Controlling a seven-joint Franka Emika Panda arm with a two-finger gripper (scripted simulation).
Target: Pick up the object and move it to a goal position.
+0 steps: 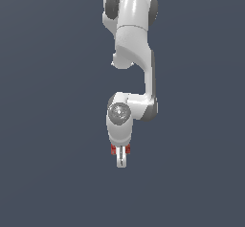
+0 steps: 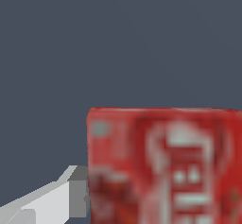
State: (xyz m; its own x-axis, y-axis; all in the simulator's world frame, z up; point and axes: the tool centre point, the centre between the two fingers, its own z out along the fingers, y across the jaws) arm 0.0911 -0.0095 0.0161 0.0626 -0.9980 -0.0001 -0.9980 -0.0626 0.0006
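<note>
The object (image 2: 165,166) is a red box with white label-like markings, and it fills much of the wrist view. One grey-padded finger (image 2: 71,197) presses against its side; the other finger is out of frame. In the exterior view the gripper (image 1: 121,160) hangs below the white arm. Small red parts of the object (image 1: 114,149) show on either side of the hand. The gripper looks shut on the object.
A plain dark blue-grey surface (image 1: 48,173) lies all around the arm in both views. The white arm (image 1: 131,39) reaches in from the upper middle of the exterior view.
</note>
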